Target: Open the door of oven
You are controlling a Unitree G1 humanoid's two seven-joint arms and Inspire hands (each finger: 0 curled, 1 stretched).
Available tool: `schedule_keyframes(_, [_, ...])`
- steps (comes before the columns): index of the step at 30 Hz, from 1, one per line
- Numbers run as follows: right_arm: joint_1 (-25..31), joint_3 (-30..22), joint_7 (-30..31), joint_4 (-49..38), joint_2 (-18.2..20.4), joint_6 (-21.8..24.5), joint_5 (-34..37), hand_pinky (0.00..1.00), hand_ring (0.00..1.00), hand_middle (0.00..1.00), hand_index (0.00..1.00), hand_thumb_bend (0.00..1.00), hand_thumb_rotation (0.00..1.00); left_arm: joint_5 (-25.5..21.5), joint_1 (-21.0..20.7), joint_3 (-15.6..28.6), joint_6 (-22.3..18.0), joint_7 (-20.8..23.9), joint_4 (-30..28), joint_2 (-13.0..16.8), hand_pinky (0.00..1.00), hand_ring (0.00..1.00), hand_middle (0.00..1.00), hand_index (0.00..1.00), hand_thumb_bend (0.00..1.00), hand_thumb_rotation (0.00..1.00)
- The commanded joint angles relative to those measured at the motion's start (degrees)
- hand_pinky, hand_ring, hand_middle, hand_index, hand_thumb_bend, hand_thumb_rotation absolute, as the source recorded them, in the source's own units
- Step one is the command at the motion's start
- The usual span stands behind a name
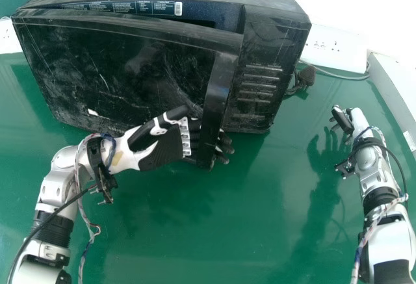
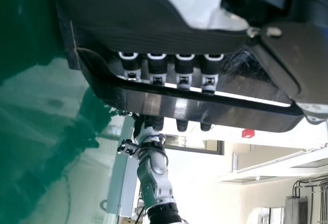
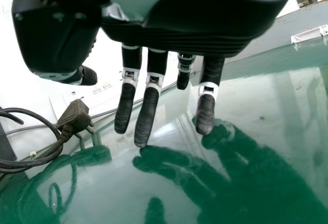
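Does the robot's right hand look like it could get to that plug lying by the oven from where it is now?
Probably yes: the right hand is open, and nothing seems to stand between it and the plug, though the cord beside it might snag.

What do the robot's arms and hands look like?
The left arm and right arm are shiny silvery-white, with rounded shells and ridged black rings. Thin black, white and blue cables run along them. The left hand and right hand are black and white, with grooved black palms and slim black fingers with white bands.
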Motion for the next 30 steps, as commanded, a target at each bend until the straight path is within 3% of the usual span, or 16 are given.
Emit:
schedule_keyframes(1, [2.4, 0.8, 2.7, 1.4, 2.5, 0.3, -0.4, 0.44, 0.48, 0.56, 0.49, 0.51, 0.15, -0.7, -1.1, -1.7, 0.3, -2.5, -0.1, -0.7, 0.47, 0.62, 0.72, 0.76, 1.00, 0.89])
schedule_keyframes(17, [2.4, 0.6, 2.6, 1.5, 2.5, 0.2, -0.2, 0.44, 0.48, 0.57, 0.49, 0.51, 0.15, -1.4, -1.9, -1.8, -0.4, -7.2, 1.1, 0.3, 0.41, 0.53, 0.66, 0.73, 1.00, 0.88])
schedule_keyframes(22, [2.4, 0.6, 2.7, 1.5, 2.5, 0.3, -0.2, 0.43, 0.47, 0.56, 0.49, 0.51, 0.15, -2.1, -2.1, -1.8, 0.6, -9.3, 1.0, 1.0, 0.39, 0.55, 0.66, 0.73, 1.00, 0.85])
schedule_keyframes(30, [2.4, 0.7, 2.6, 1.5, 2.5, 0.3, -0.3, 0.45, 0.48, 0.57, 0.49, 0.51, 0.15, -2.2, -0.9, -0.9, -2.6, -10.1, 0.0, 1.4, 0.32, 0.51, 0.66, 0.75, 1.00, 0.83])
